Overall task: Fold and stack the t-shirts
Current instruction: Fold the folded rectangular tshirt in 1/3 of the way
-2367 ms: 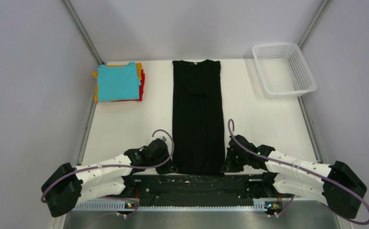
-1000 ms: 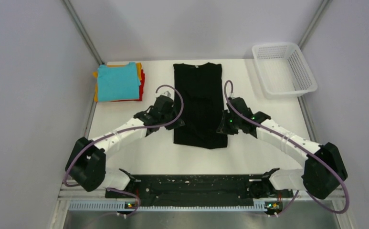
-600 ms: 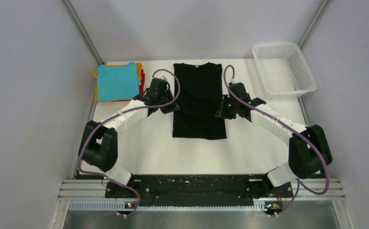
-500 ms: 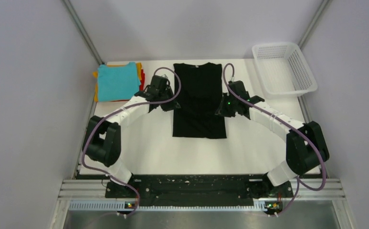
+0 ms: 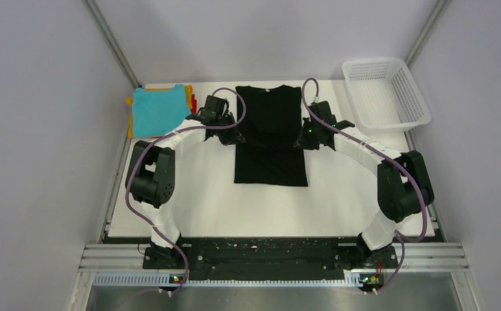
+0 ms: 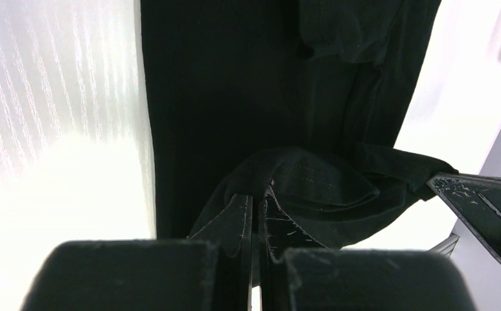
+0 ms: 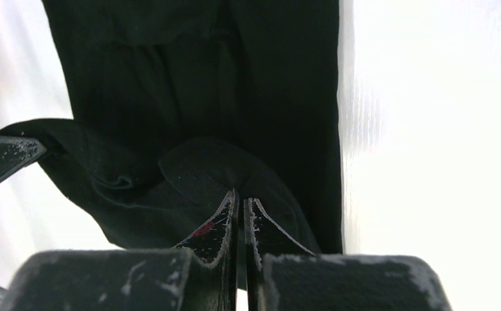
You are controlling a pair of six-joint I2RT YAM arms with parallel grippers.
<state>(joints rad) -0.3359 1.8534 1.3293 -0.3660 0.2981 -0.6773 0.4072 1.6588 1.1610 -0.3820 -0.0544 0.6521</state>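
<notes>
— Black t-shirt (image 5: 270, 165) lies down the middle of the tabletop (image 5: 189, 188). Its long axis runs from the near edge to the far edge, and its near end is a doubled fold.

— And the pincers?

— Just past that fold. The left gripper (image 5: 234, 140) is at the shirt's left side and the right gripper (image 5: 301, 143) at its right, level with each other, neither nearer. Each has its jaws pressed together on a bunch of the black cloth.

— Which way from there?

— The collar (image 5: 267, 89) lies straight ahead of both, by the far edge. I'd judge the held end must travel along that long axis, both sides evenly.

— Anything you can't make out?

— The cloth between them sags, and black on black hides the hem line and sleeves. One layer pinched or two, I cannot tell. At the far left corner sit the folded tees (image 5: 160, 111), teal on top with orange and red edges beneath. How many there are is unclear. A white basket (image 5: 396, 126) stands at the far right corner.
</notes>
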